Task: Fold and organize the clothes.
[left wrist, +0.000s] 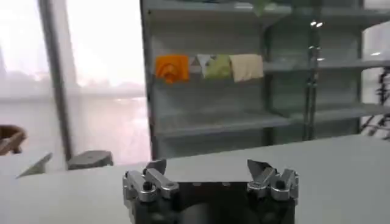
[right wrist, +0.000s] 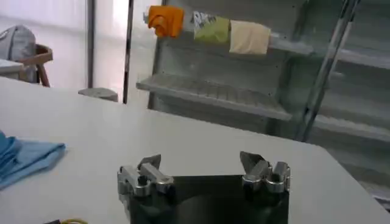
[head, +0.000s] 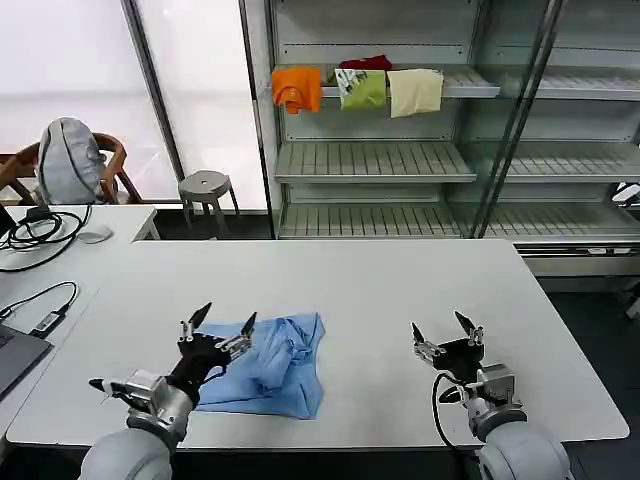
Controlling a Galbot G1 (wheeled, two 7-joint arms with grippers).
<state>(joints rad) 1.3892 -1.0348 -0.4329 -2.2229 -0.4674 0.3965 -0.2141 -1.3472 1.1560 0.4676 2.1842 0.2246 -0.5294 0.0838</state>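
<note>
Light sky-blue cotton T-shirt (head: 272,365) lying crumpled and loosely bunched on the white rectangular table (head: 380,290), toward its near edge. Left gripper (head: 222,322) well above the shirt's left edge, 2 fingers spread apart, nothing between them; right-hand fingertip (head: 248,322) over the blue cloth, not touching it. Right gripper (head: 442,327) well apart from the shirt above bare tabletop, fingers likewise parted and empty. Orange, green and cream folded garments (head: 358,88) hanging on the metal shelf rack (head: 375,160) behind
</note>
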